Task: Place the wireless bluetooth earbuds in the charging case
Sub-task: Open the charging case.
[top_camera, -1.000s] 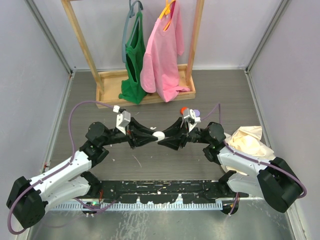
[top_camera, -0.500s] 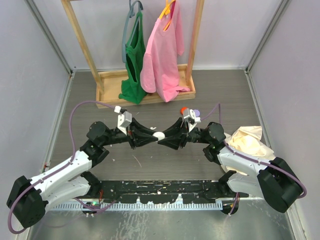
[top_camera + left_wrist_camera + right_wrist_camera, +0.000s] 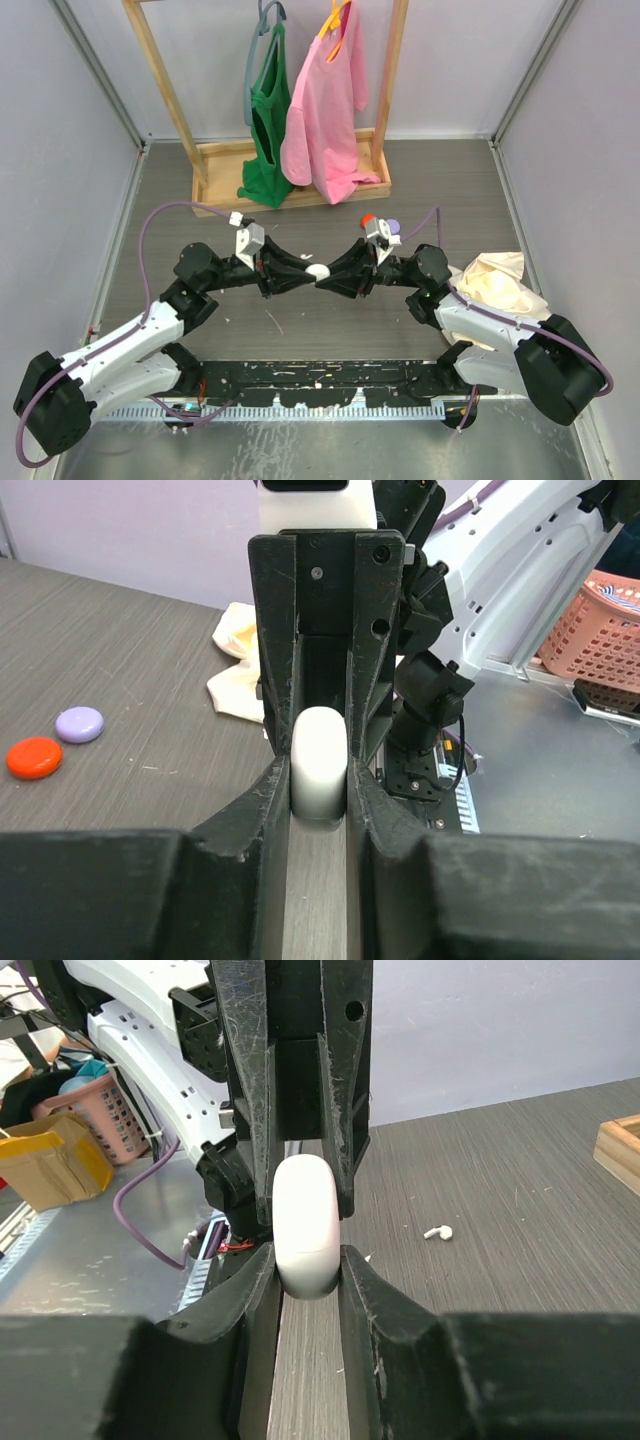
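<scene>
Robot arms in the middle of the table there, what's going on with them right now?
Both arms meet over the middle of the table, gripping one white charging case between them. The left gripper is shut on one end and the right gripper on the other. The case looks closed. A small white earbud lies loose on the table nearby, not yet in the case.

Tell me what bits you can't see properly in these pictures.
- Charging case, top view: the left gripper and right gripper, both shut on it, cover most of it; lid state unclear.
- Second earbud: only one earbud shows, in the right wrist view; anything that size is too small in the top view.
- Pink basket, left wrist view: cut off by the right edge.
</scene>
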